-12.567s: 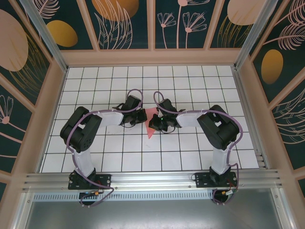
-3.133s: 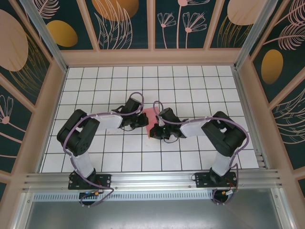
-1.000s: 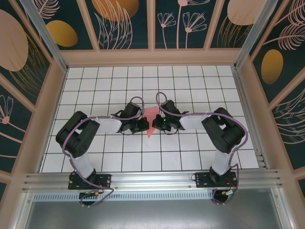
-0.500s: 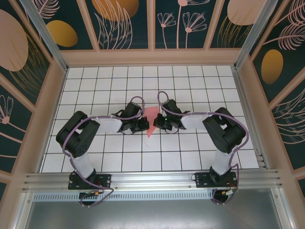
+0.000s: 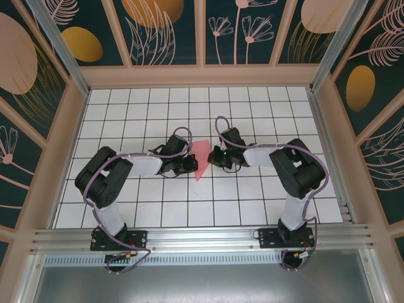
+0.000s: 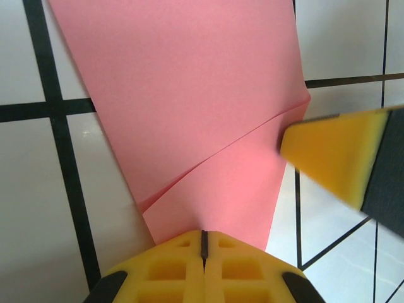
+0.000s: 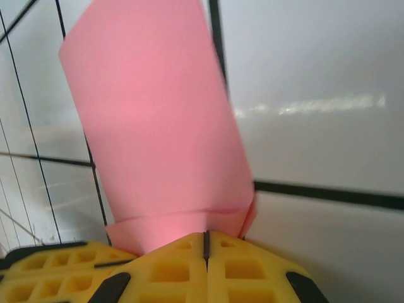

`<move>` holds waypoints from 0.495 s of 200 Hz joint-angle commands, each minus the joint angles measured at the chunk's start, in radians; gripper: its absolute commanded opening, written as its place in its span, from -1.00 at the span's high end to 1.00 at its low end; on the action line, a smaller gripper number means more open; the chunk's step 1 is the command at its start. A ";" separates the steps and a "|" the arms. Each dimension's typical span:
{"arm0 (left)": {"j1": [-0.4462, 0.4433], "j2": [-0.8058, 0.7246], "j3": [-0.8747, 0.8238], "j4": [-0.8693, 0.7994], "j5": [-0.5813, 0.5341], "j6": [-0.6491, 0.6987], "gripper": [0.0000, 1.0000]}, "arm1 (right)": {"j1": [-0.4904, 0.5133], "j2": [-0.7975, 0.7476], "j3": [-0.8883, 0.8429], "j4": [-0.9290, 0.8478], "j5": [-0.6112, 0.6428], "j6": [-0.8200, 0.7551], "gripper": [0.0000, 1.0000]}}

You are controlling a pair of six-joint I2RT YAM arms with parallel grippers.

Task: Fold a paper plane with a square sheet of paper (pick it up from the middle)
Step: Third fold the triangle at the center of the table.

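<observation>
**Item:** pink-red paper sheet [image 5: 201,156], thin, folded into a narrow wedge with its point toward the lower edge of the frame. It lies on the white table with black grid lines [image 5: 252,113], at the centre of the top view, between the two arms.

**Left gripper** [image 5: 192,165]: black body. It reaches in from the left of the top view, with its tip at the paper's left edge.

**Right gripper** [image 5: 211,158]: same build. It reaches in from the right, with its tip at the paper's right edge. From above, both pairs of jaws are too small to read.

**Left wrist view:**
- This view gives the jaw state. Two yellow fingertips [image 6: 177,265] sit pressed together at bottom centre, with only a dark seam between them.
- The paper's narrow end runs up to those tips. Whether it is pinched or merely pressed down cannot be told.
- A slanting fold edge crosses the sheet from lower left to mid right, one layer lying over another. This detail is too fine to make out from above.
- A blurred yellow pad of the right gripper, black along its side, enters at the right edge of the frame and meets the paper's right border where the fold ends.

**Right wrist view:**
- The jaws are likewise closed tight at bottom centre.
- The paper stretches from the tips toward the upper left of the frame. Its surface is bowed, and its left side appears raised off the table.
- A thin second layer shows at the lower end. Whether the tips pinch the paper cannot be told.
</observation>
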 commanded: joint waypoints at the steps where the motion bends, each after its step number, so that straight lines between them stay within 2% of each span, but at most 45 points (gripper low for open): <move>1: 0.005 0.019 -0.023 -0.087 -0.067 0.022 1.00 | -0.068 0.042 0.051 -0.053 0.085 -0.021 1.00; 45: 0.004 0.019 -0.023 -0.076 -0.062 0.018 1.00 | -0.071 -0.040 0.059 -0.025 0.040 -0.058 1.00; 68: 0.006 0.019 -0.022 -0.071 -0.059 0.015 1.00 | -0.031 -0.098 0.020 0.017 -0.012 -0.077 1.00; 99: 0.005 0.021 -0.020 -0.067 -0.055 0.012 1.00 | 0.042 -0.076 0.005 0.018 -0.034 -0.064 1.00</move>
